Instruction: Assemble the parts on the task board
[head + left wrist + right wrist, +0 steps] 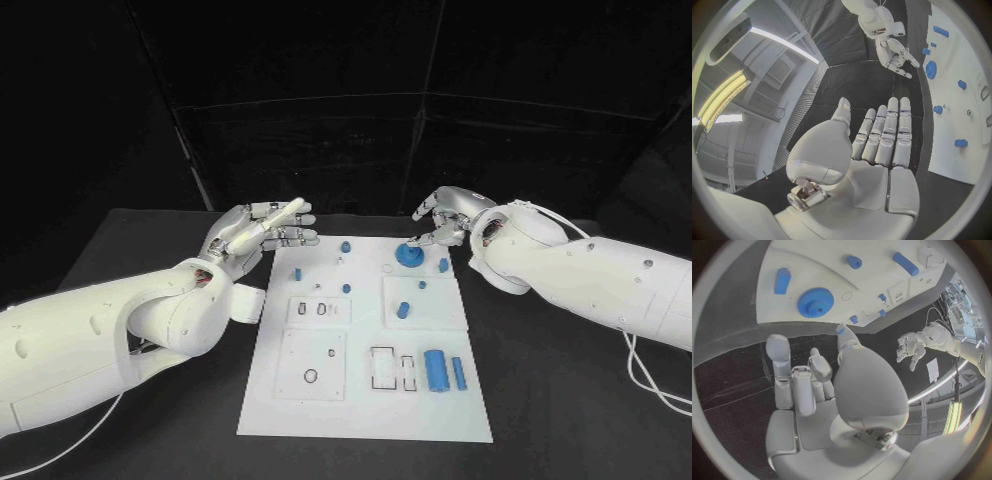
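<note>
Blue toothed gear wheel (408, 259) on the white rectangular task board (368, 400), just beside the empty, loosely curled right hand (441, 222); left hand (263, 229) flat, fingers together, empty.

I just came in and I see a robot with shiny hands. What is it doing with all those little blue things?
The robot is putting small blue parts together on the white task board. At this moment neither hand holds anything. The right hand hovers at the far edge of the board, close to the blue gear. The left hand is raised off the board's far left corner, fingers straight and together. The other blue parts, such as the two cylinders near the front, lie untouched on the board.
</note>
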